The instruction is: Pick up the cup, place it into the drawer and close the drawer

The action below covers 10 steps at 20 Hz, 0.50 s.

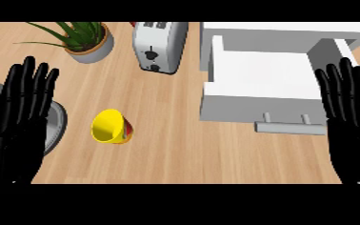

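Wooden counter [183,157] underfoot of everything, nothing yet lifted: judged the very start, before the pick. Nearest, left hand [25,119] and right hand [342,119] resting at the edges, fingers [28,74] straight, spread, holding nothing. Just right of the left fingers, yellow cup [111,127] standing upright, untouched. Next move likely needs a reach and wrap round it. Farther, beside the right fingers, open white drawer [256,76]; beyond, toaster [160,45] and potted plant [84,38].

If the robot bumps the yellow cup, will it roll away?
Probably not right away. The yellow cup seems to stand upright on the wooden counter, its mouth facing up, so it would slide or tip before it could roll. It narrows toward the base, so once tipped it would likely curve rather than go straight. It looks stiff, not squashy.
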Tool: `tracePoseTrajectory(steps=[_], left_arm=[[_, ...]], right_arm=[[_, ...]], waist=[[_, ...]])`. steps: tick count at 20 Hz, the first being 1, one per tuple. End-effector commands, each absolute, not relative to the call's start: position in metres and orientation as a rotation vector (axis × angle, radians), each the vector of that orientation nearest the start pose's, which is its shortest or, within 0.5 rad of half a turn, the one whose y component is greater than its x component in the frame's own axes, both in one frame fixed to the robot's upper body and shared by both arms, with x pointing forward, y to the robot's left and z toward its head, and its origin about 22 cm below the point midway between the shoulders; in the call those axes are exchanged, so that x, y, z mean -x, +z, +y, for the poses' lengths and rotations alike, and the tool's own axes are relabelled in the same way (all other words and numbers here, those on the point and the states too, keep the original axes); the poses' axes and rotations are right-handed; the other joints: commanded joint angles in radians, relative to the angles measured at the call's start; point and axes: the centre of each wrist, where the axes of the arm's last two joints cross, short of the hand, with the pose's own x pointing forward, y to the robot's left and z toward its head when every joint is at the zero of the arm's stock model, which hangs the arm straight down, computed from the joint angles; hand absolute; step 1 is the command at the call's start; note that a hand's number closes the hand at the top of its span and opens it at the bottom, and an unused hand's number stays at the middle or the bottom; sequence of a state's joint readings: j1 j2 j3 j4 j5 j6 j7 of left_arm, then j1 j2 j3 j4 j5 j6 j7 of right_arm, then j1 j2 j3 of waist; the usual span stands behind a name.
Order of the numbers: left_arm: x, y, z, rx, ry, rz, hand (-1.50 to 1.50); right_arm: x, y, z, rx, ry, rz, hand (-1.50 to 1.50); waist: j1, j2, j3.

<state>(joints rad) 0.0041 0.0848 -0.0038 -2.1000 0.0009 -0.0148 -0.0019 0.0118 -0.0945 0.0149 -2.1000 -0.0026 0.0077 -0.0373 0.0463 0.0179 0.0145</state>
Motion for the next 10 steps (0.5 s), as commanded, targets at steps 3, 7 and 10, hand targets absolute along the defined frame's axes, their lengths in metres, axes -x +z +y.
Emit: tracePoseTrajectory(steps=[3,7,10], left_arm=[[-0.201,0.130,0.225,-0.019,-0.109,-2.093,-1.50],[-0.204,0.111,0.231,0.190,0.014,-2.000,-1.50],[-0.207,0.112,0.231,0.186,0.028,-2.007,-1.50]], right_arm=[[-0.217,0.106,-0.233,0.000,0.131,-2.080,-1.50],[-0.210,0.112,-0.220,-0.156,0.122,-1.993,-1.50],[-0.209,0.126,-0.232,-0.139,0.122,-1.995,-1.50]], waist=[[-0.045,-0.018,-0.014],[-0.042,-0.017,-0.015],[-0.048,-0.019,-0.015]])
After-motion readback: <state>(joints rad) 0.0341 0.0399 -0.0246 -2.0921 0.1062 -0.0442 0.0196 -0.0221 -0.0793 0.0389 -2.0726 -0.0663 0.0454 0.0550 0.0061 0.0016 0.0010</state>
